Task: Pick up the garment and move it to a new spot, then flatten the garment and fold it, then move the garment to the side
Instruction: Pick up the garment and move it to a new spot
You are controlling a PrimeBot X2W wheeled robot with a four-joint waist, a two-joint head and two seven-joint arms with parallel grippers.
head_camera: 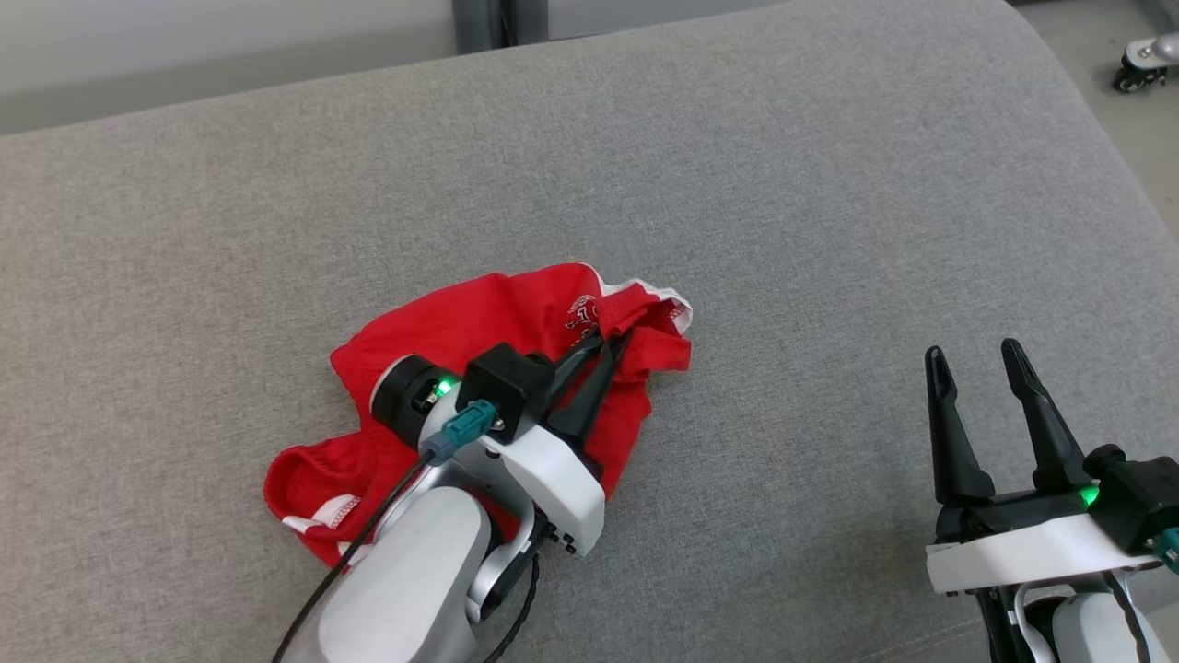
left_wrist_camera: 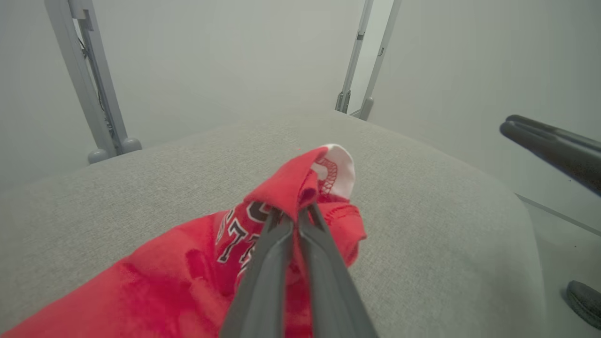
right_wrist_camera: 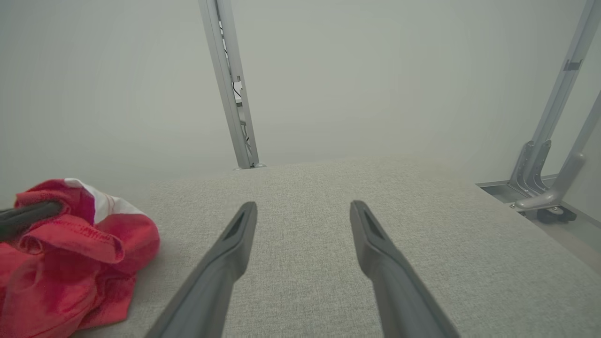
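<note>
The two dark fingers (left_wrist_camera: 263, 281) of the left gripper (head_camera: 611, 341) were pinched tight on a raised fold of the red garment (head_camera: 461, 322), with the cloth bunched up and over their tips. A white-trimmed edge (left_wrist_camera: 340, 169) stood just past the grip, and black-and-white lettering (left_wrist_camera: 235, 234) showed on the fabric right beside the fingers. The rest of the garment lay crumpled on the grey fabric cushion (head_camera: 783, 184), toward the cushion's near left. It spread back under the left wrist and pale forearm (head_camera: 414, 571), and a white-banded hem (head_camera: 322, 516) showed at its near end.

Well apart on the robot's right, the right gripper (head_camera: 973, 352) sat low over bare cushion. Its fingers (right_wrist_camera: 220, 263) were spread wide with nothing between them, pointing away from the robot. From the right wrist camera, the lifted fold rose at the far left with one tip of the left gripper buried in it.

Beyond the cushion's far edge were pale walls and grey metal frame legs (right_wrist_camera: 232, 94). A small caster wheel (head_camera: 1138, 69) rested on the floor at the far right.
</note>
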